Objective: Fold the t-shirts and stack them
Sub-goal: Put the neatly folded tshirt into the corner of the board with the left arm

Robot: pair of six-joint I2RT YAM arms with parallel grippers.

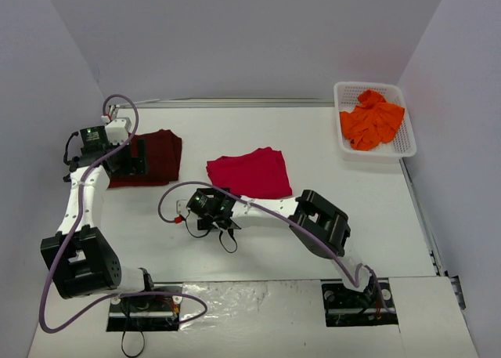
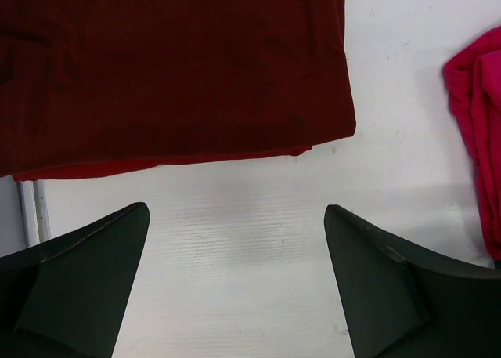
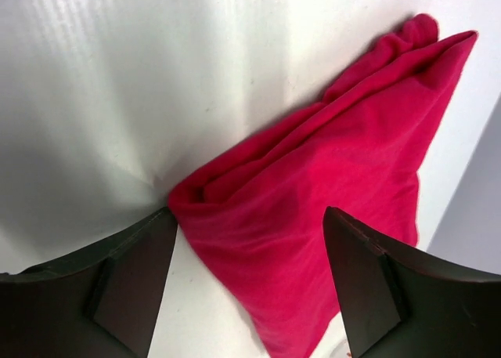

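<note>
Hovering open over a corner of the central red t-shirt (image 1: 249, 172), the right claw (image 3: 249, 217) could be shut on one layer only and the fold dragged loose, while the left claw (image 2: 236, 217) is held open beside the maroon t-shirt (image 1: 163, 156) at left.
</note>
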